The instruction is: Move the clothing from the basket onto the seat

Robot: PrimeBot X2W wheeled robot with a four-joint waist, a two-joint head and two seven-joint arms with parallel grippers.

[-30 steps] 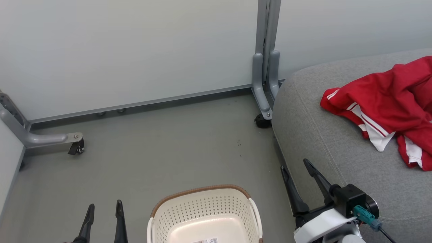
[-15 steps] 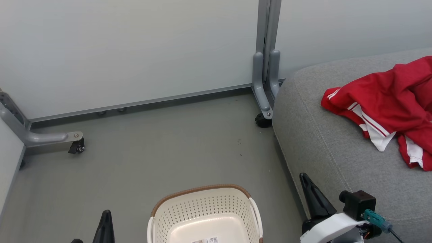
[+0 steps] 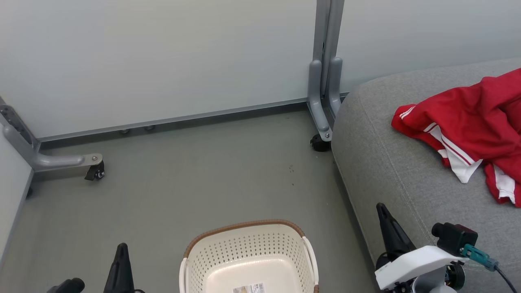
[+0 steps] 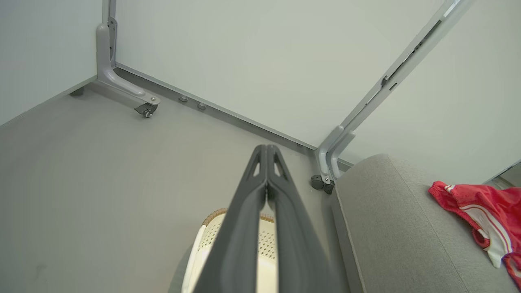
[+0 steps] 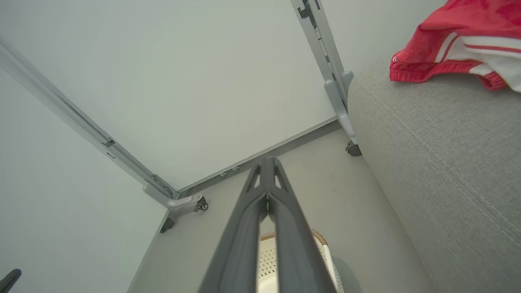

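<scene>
Plainly the seat [image 3: 399,162] rises just right of the right gripper [image 3: 384,219], with the clothing [image 3: 468,118] heaped on it well beyond those fingertips, up and rightward. Between the two grippers sits the basket [image 3: 244,225], its visible part bare but for a label [image 3: 248,289]. Right and left gripper [image 3: 121,260] alike have fingers pressed together on nothing. The transfer looks done; parking well means drawing both arms back clear of basket and seat.

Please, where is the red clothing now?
In the head view, the clothing lies on the grey seat at the right edge, apart from the basket at the bottom centre.
</scene>
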